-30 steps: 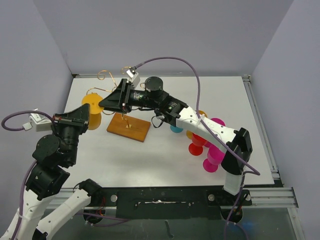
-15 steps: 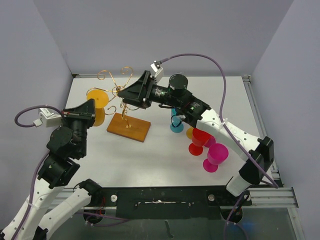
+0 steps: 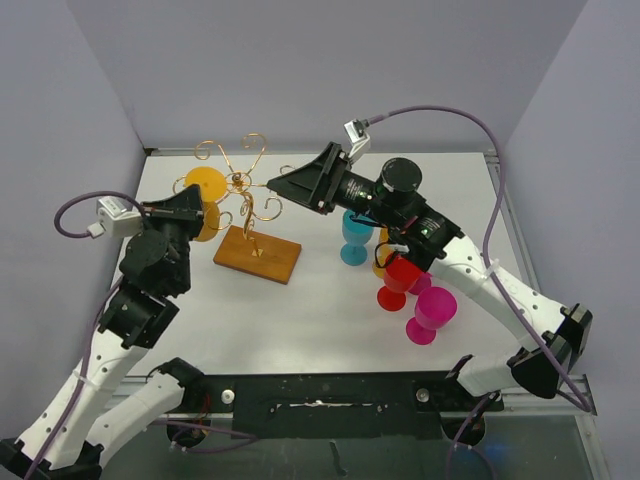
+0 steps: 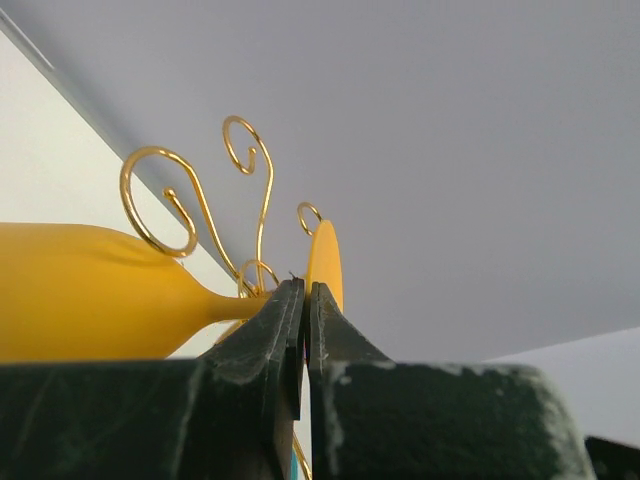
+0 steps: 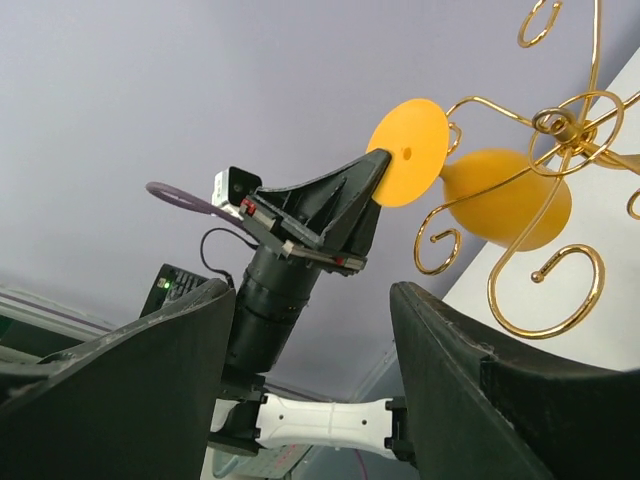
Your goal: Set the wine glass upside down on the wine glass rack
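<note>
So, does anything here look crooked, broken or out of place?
Nothing stands out. The yellow wine glass is held upside down near the gold rack, the left gripper shut on its stem, the right gripper open and empty. The other glasses appear to stand upright.

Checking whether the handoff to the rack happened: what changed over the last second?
The right gripper opened, letting go of the yellow wine glass, and drew back rightward from the wine glass rack. The left gripper, shut, moved the glass toward the rack. Rack and the other glasses at right stayed put.
</note>
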Tool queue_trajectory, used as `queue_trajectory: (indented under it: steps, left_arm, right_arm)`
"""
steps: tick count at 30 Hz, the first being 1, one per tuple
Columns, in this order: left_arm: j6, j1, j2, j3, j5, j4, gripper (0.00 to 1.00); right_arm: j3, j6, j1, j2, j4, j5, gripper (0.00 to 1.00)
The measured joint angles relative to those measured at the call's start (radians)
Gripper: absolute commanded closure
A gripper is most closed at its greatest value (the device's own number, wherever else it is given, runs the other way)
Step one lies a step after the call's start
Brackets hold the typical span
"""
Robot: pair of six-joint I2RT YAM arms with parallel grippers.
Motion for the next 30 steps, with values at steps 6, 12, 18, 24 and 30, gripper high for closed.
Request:
queue_trajectory:
  steps: [6, 12, 18, 24, 30]
  left_arm:
    - [-0.037, 0.188, 0.080, 0.000, 0.126, 0.044, 1.00]
    - [-0.098, 0.390, 0.128, 0.000, 0.318, 0.068, 1.00]
    - [-0.127, 0.459, 0.127, 0.000, 0.427, 0.084, 1.00]
    - [-0.140, 0.497, 0.122, 0.000, 0.472, 0.083, 1.00]
    - [-0.142, 0.505, 0.090, -0.003, 0.480, 0.079, 1.00]
  right_arm:
    - [-0.049, -0.047, 0.000, -0.080, -0.008, 0.062, 0.35]
    - [-0.089, -0.079, 0.000, -0.144, -0.030, 0.122, 0.35]
    - [-0.094, -0.101, 0.000, -0.164, -0.039, 0.161, 0.35]
    - [-0.106, -0.105, 0.000, -0.166, -0.045, 0.172, 0.35]
    - [-0.120, -0.108, 0.000, -0.173, -0.046, 0.179, 0.35]
